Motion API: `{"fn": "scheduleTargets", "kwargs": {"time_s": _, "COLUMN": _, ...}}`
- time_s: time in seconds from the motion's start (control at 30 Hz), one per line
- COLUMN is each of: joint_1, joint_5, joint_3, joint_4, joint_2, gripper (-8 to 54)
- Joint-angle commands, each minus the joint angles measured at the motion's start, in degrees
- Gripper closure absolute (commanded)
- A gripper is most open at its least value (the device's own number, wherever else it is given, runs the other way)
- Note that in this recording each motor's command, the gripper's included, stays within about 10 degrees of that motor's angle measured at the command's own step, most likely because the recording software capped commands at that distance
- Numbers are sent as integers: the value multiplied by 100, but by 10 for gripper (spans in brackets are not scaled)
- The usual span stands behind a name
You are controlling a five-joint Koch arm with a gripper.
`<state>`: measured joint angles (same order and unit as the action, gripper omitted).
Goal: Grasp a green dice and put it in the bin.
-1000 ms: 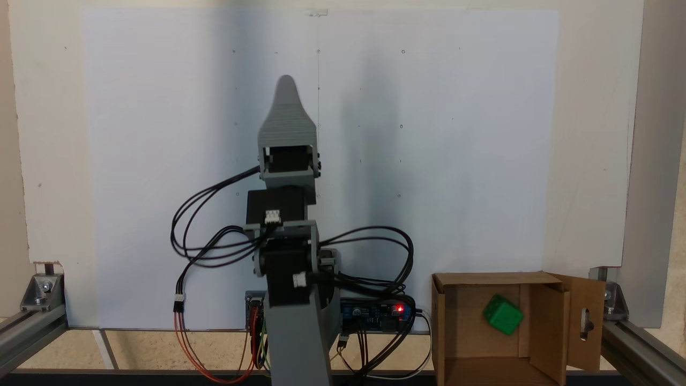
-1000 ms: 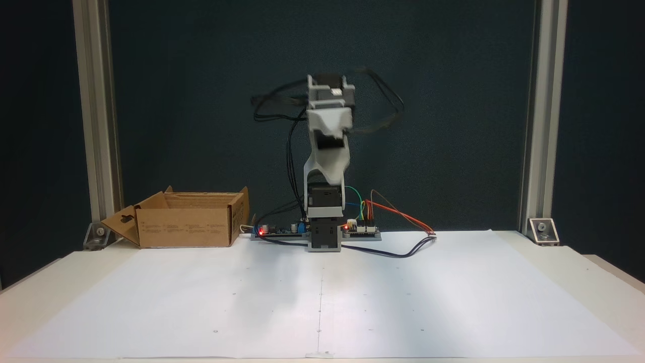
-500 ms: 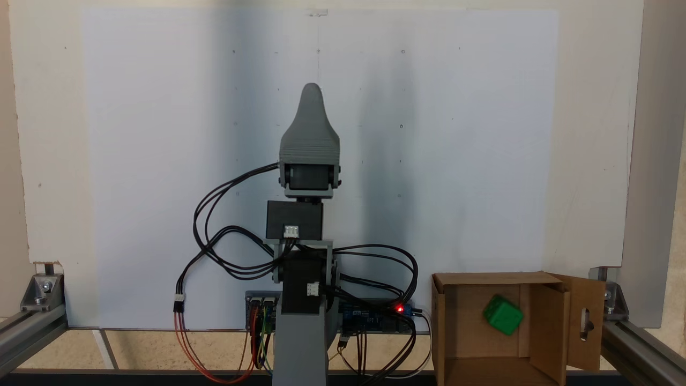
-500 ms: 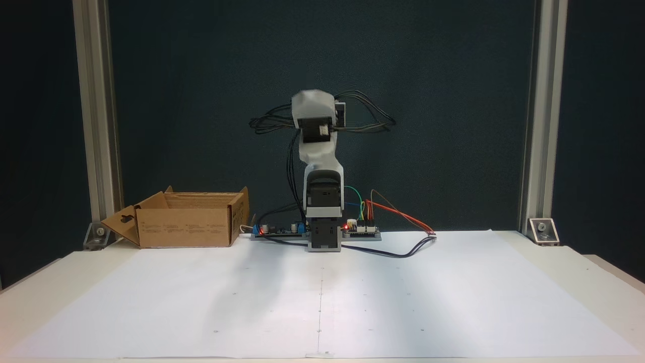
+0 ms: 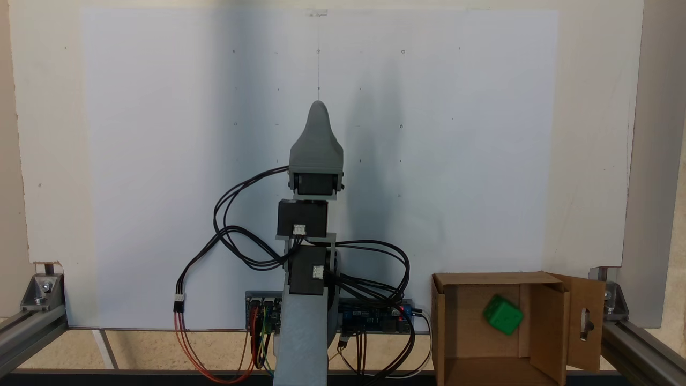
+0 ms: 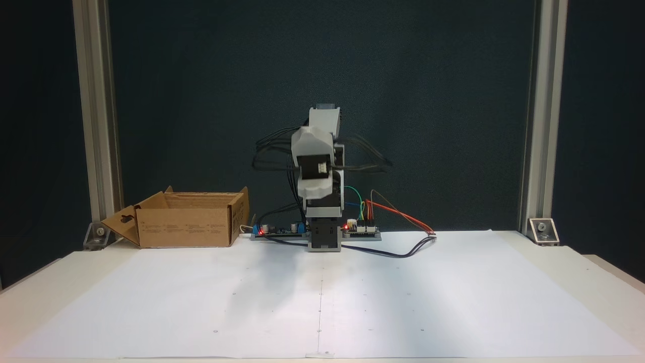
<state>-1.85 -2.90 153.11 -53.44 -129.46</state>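
Note:
The green dice [image 5: 502, 315] lies inside the bin [image 5: 440, 327], a brown cardboard box at the lower right of this fixed view, tilted on the box floor. In the other fixed view the bin [image 6: 186, 227] stands at the left of the arm's base and its wall hides the dice. My gripper [image 5: 318, 109] is a grey pointed shape over the middle of the white sheet, well left of the bin and holding nothing visible. One tip shows, so its jaws cannot be read. The folded arm [image 6: 315, 151] faces the camera.
Controller boards [image 6: 360, 229] with red lights and loose cables [image 5: 236, 257] sit at the arm's base. Aluminium posts [image 6: 536, 116] and brackets [image 5: 42, 289] frame the table. The white paper sheet [image 6: 322, 302] spreads wide in front of the arm.
The arm has swung from the left to the middle of the sheet and folded lower. The dice and the bin have not moved.

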Motion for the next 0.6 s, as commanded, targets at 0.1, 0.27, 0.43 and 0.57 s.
{"fn": "scheduleTargets", "kwargs": {"time_s": 0.1, "joint_1": -44, "joint_5": -141, "joint_3": 492, "joint_4": -1624, "joint_2": -659, "gripper": 17}}
{"fn": "scheduleTargets", "kwargs": {"time_s": 0.27, "joint_1": -35, "joint_5": -97, "joint_3": 1169, "joint_4": -2758, "joint_2": -650, "gripper": 16}}
{"fn": "scheduleTargets", "kwargs": {"time_s": 0.43, "joint_1": -18, "joint_5": -105, "joint_3": 1881, "joint_4": -3428, "joint_2": -642, "gripper": 12}}
{"fn": "scheduleTargets", "kwargs": {"time_s": 0.57, "joint_1": -44, "joint_5": -105, "joint_3": 2575, "joint_4": -3595, "joint_2": -650, "gripper": 14}}
